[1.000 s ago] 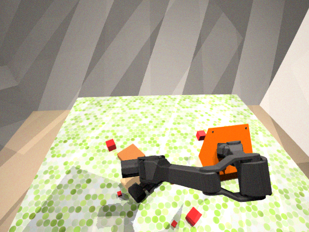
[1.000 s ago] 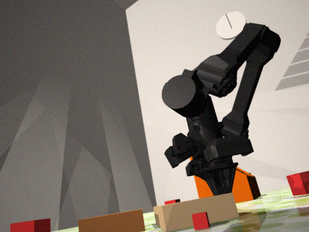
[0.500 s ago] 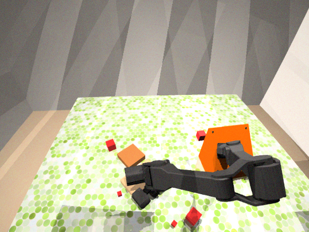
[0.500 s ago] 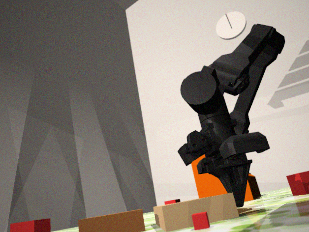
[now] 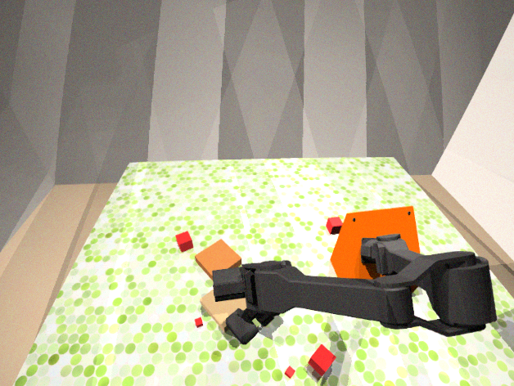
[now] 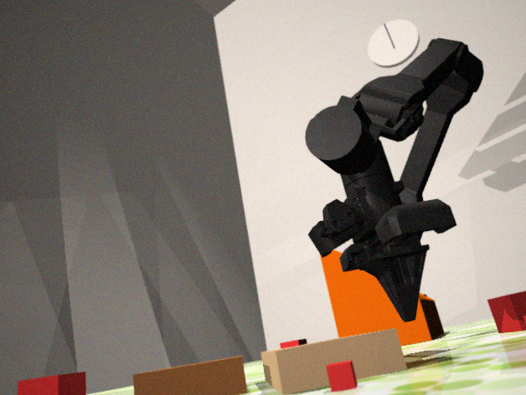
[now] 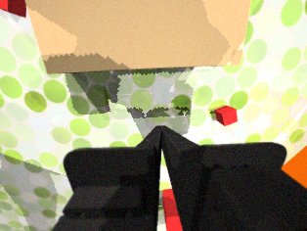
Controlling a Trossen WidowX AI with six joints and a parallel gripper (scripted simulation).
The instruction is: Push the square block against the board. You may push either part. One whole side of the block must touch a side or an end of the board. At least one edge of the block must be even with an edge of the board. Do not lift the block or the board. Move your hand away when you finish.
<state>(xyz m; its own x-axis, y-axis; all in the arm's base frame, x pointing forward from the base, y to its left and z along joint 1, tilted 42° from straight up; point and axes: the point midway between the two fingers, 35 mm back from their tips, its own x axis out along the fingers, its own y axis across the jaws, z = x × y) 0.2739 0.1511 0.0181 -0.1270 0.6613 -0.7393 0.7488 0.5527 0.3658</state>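
A brown-orange square block lies flat at the left of the table. The light tan board lies flat close to it. A gap shows between block and board in the exterior view. My gripper is shut with nothing between its fingers. Its tips point down, just off one side of the board, and show clear of that side in the wrist view. In the top view the arm covers the fingertips, part of the board and a corner of the block.
An orange panel stands behind the gripper, partly under the arm. Red cubes lie beyond the block, by the panel and near the front. A small red cube is close to the board; another lies in front.
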